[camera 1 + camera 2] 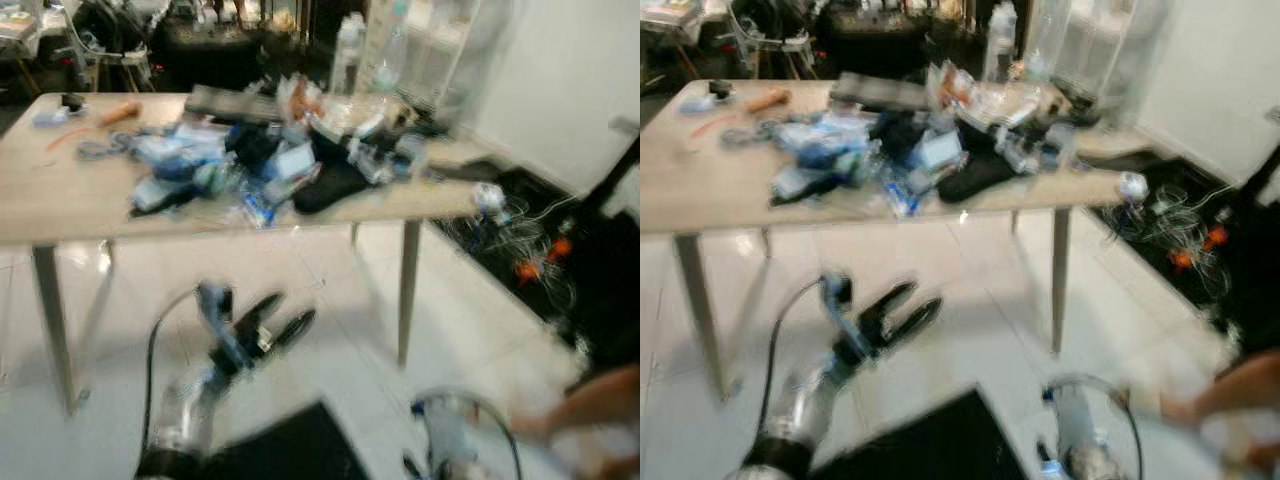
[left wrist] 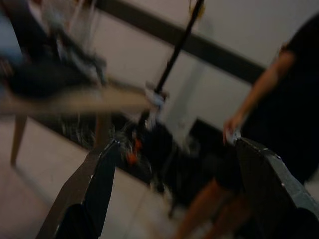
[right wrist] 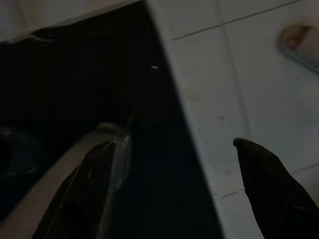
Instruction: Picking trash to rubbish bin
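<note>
Left claw below table trash

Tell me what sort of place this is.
Probably a workroom or lab in a home: a wooden table heaped with wrappers and packets, loose cables on the tiled floor, shelving behind.

Right hand, fingers spread, above white tiles.
</note>
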Robot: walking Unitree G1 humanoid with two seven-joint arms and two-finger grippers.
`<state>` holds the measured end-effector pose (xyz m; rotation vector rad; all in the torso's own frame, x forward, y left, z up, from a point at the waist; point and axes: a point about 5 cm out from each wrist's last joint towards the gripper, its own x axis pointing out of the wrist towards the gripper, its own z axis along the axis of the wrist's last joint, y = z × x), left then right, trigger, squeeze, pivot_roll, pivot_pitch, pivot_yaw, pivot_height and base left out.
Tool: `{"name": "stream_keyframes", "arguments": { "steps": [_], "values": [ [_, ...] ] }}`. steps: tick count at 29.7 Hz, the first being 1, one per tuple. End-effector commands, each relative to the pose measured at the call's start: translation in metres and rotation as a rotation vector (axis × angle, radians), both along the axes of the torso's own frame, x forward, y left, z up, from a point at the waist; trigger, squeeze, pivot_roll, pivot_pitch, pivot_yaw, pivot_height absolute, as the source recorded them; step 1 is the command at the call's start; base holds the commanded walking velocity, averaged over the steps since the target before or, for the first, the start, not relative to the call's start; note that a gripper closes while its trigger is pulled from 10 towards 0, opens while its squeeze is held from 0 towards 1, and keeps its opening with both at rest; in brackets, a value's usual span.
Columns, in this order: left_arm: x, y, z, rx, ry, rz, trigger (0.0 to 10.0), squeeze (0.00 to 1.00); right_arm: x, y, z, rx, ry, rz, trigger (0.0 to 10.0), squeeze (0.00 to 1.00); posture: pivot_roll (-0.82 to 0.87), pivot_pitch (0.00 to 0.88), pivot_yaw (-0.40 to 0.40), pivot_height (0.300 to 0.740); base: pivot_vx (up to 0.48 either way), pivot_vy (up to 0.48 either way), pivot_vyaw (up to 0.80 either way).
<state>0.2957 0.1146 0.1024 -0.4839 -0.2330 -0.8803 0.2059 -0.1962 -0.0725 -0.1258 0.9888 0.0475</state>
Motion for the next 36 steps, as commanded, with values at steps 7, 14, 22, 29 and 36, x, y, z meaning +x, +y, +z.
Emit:
{"name": "stream_keyframes", "arguments": {
  "steps": [7, 14, 22, 29, 36],
  "values": [
    [0.013, -0.021, 0.063, -0.069, -0.228, -0.005, 10.0, 0.00, -0.004, -0.010, -0.001, -0.025, 0.022, -0.005, 10.0, 0.00, -0.04, 0.015, 0.017, 0.740, 0.350, 0.000, -0.11],
    [0.015, -0.033, 0.073, 0.034, -0.256, 0.008, 10.0, 0.00, -0.005, -0.009, -0.002, -0.016, 0.021, -0.020, 10.0, 0.00, -0.05, 0.015, 0.027, 0.740, 0.347, 0.000, -0.75],
    [0.025, -0.037, 0.074, 0.128, -0.240, 0.128, 10.0, 0.00, -0.007, -0.008, -0.003, -0.015, 0.020, -0.022, 10.0, 0.00, -0.05, 0.017, 0.030, 0.740, 0.339, 0.000, -0.09],
    [0.030, -0.043, 0.086, 0.192, -0.292, 0.235, 10.0, 0.00, -0.008, -0.009, -0.003, -0.019, 0.022, -0.020, 10.0, 0.00, -0.06, 0.017, 0.032, 0.740, 0.340, 0.000, 0.00],
    [0.034, -0.036, 0.103, 0.274, -0.384, 0.325, 10.0, 0.00, -0.008, -0.008, -0.003, -0.020, 0.022, -0.018, 10.0, 0.00, -0.06, 0.019, 0.031, 0.740, 0.279, 0.000, 0.00]
  ]
}}
